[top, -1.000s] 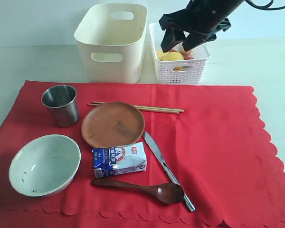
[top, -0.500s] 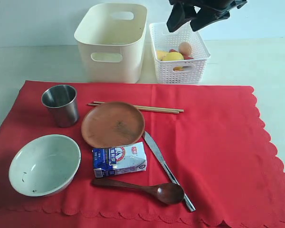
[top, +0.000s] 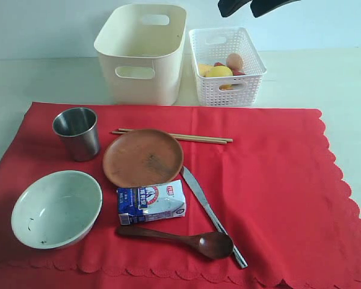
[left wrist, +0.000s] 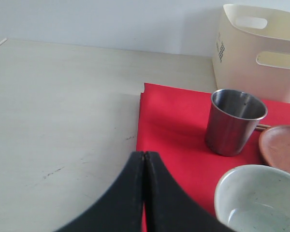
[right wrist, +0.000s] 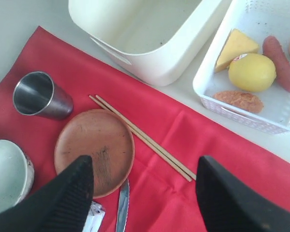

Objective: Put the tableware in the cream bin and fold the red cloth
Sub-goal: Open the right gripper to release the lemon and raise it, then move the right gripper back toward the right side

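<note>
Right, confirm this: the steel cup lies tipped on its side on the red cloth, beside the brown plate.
Not quite. The steel cup stands upright, mouth up, on the red cloth, beside the brown plate. The exterior view shows it.

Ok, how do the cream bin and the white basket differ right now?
The cream bin is taller; the basket is lower and smaller. The bin's walls are solid, the basket's are lattice. The bin looks empty where visible; the basket holds food, including a lemon, cheese, a sausage and an egg. Both stand side by side off the red cloth, and both have handle cutouts.
</note>
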Action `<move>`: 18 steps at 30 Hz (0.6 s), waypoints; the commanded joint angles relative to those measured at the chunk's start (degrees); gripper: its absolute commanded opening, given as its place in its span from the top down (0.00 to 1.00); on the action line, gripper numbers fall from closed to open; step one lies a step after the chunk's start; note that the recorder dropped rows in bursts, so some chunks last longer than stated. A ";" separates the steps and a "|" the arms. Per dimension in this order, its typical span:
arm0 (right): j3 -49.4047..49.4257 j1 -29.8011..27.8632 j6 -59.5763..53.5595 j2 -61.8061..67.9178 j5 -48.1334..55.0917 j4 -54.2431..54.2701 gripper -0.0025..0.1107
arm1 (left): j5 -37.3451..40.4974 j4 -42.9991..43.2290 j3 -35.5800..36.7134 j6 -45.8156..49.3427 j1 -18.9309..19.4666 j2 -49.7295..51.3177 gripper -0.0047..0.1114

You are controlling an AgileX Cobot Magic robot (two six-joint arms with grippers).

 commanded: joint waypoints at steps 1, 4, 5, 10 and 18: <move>-0.09 -0.16 0.30 -2.19 0.74 -0.06 0.46 | -0.50 -0.31 0.18 -0.01 0.20 -0.35 0.96; -0.09 -0.16 0.30 -3.71 1.14 -0.06 0.46 | -0.50 -0.31 0.18 -0.01 0.20 -0.35 0.96; -0.09 -0.16 0.30 -4.17 1.28 -0.06 0.46 | -0.50 -0.31 0.18 -0.01 0.20 -0.35 0.96; -0.09 -0.16 0.30 -7.82 3.23 -0.06 0.46 | -0.50 -0.31 0.18 -0.01 0.20 -0.35 0.96; -0.09 -0.16 0.30 -15.83 5.48 0.31 0.46 | -0.50 -0.31 0.18 -0.01 0.20 -0.35 0.96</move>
